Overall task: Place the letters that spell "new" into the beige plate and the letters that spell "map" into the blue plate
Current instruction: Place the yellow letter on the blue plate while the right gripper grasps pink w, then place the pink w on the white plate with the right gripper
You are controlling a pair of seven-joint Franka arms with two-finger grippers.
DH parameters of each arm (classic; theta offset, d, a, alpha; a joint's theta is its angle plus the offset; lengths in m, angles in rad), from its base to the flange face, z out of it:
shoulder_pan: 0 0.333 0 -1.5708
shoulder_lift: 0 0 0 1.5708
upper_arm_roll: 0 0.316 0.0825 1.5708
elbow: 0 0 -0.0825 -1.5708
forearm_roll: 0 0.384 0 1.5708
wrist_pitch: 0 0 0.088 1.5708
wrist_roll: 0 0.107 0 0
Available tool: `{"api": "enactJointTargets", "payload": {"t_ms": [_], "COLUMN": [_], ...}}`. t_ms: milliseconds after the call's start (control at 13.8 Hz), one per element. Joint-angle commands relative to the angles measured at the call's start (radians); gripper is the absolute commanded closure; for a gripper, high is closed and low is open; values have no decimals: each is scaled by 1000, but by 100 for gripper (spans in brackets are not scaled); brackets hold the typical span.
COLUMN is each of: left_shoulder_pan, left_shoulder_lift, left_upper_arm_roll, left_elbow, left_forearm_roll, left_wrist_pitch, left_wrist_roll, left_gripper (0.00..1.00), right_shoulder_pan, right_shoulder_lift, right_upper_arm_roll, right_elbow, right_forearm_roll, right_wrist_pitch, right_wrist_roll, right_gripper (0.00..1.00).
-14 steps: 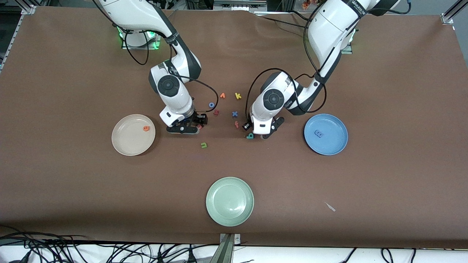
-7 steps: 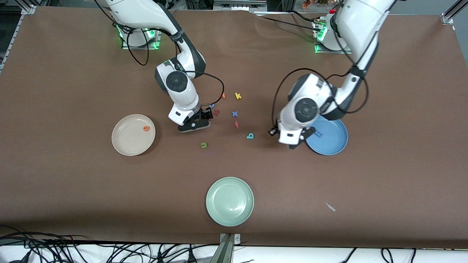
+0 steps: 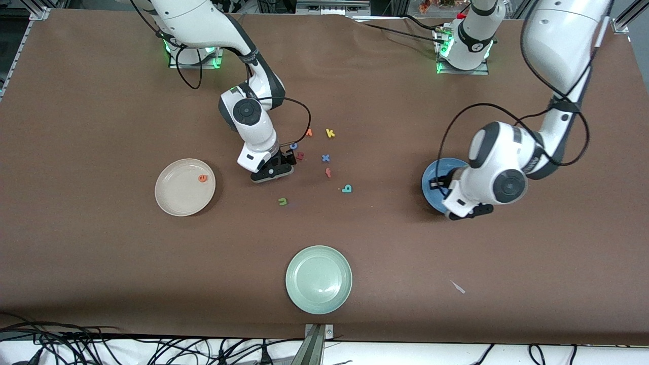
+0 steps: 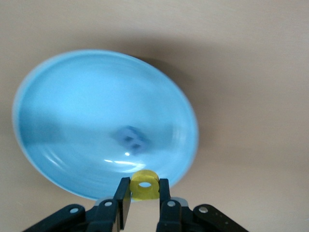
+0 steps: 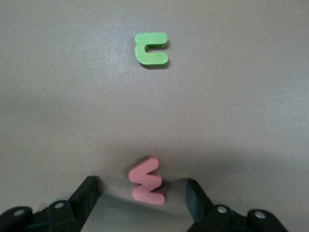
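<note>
left claw (image 4: 144,205) hung over the blue plate (image 4: 58,121), pinching the yellow a (image 4: 144,184); the blue m (image 4: 131,138) lay in that plate. right claw (image 5: 142,191) sat spread around the pink w (image 5: 147,181) on the worktop (image 3: 101,253), near the green n (image 5: 151,48). orange e (image 3: 202,178) lay in the beige plate (image 3: 175,195); teal p (image 3: 347,189) lay on the worktop.

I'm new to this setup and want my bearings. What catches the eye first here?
The left gripper holds a yellow letter over the blue plate, where a blue m lies. The right gripper stands open around the pink w, near the green n.
</note>
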Motion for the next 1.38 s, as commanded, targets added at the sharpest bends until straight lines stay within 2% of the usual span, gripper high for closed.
{"api": "enactJointTargets", "payload": {"t_ms": [0,291,436,509,581,872,1163,1308], "left_shoulder_pan": [55,124,141,138,130,116,110,66], "left_shoulder_lift": [12,86,95,95,94,72,49,54], "left_upper_arm_roll": [-13,-14,-14,-16,-16,-54,-152,-162], "left_elbow": [-13,-21,-23,-21,-16,-4,11,37], "left_forearm_roll": [35,35,35,35,33,18,32,26], "left_wrist_pitch": [-10,-10,-12,-14,-14,-67,-66,-63], "left_wrist_roll": [152,283,286,282,268,234,26,-59], "left_gripper": [85,85,76,52,2,0,0,0], "right_shoulder_pan": [11,9,8,3,3,3,-2,-2], "right_shoulder_lift": [0,0,-1,-6,-12,-59,-171,-205], "right_upper_arm_roll": [-6,-8,-11,-12,-17,-66,-199,-262], "right_elbow": [-8,-10,-10,-10,-10,-2,18,14], "right_forearm_roll": [-6,-6,-6,-6,-6,-6,17,17], "right_wrist_pitch": [17,17,14,14,8,-81,-303,-391], "right_wrist_roll": [-13,-29,-46,-55,-56,-111,-274,-358], "right_gripper": [35,53,66,70,72,76,76,75]}}
